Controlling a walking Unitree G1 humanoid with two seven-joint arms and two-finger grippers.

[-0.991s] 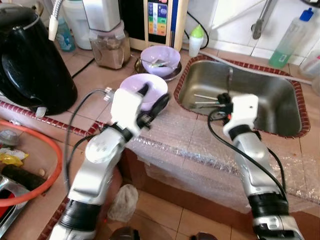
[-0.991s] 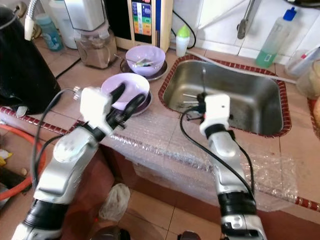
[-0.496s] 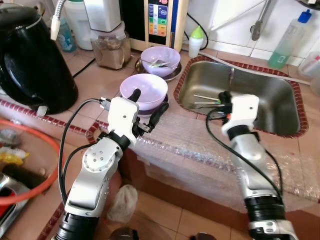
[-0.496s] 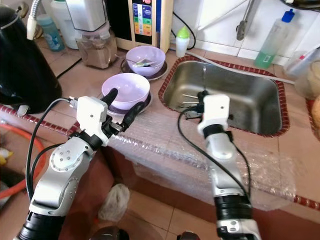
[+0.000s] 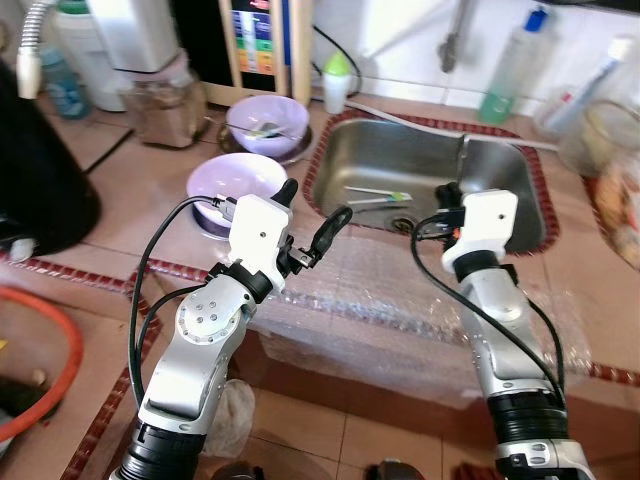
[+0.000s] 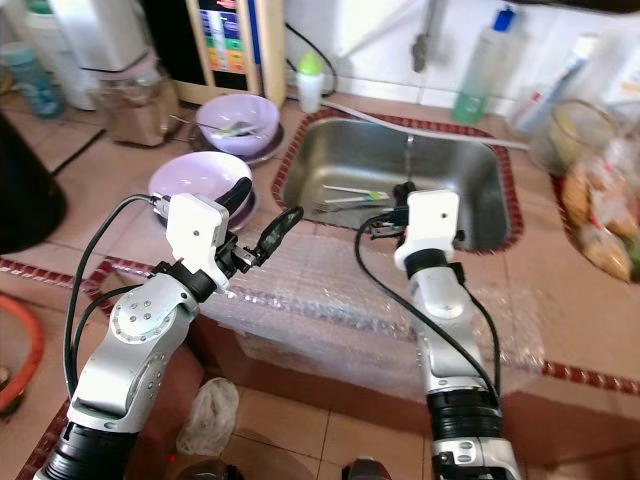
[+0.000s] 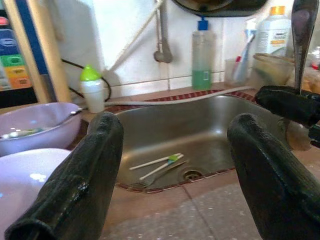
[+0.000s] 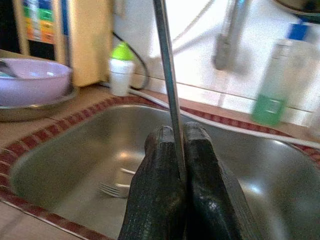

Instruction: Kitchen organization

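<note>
One thin metal spoon (image 8: pixel 167 75) pinched upright between shut right gripper (image 8: pixel 179 175) fingers, over the sink's (image 5: pixel 500 175) near edge.

Held low on a slim, smooth handle, bowl end down as seen past the left fingers; could well pivot or slip between the rubbery black pads and drop into the steel basin or onto the bubble wrap (image 5: pixel 380 290) on the counter's near edge. Down in the sink: fork (image 7: pixel 160 176) and toothbrush (image 7: pixel 156 161), thin and flat, hard to pinch off slick steel. Left gripper (image 5: pixel 305 225) spread wide and empty, just right of the near purple bowl (image 5: pixel 238 183), glossy and rounded; a careless swing might nudge it. Farther back: second bowl (image 5: pixel 266 118) with utensils, green-capped bottle (image 5: pixel 337 82), soap bottle (image 5: pixel 505 62).
</note>
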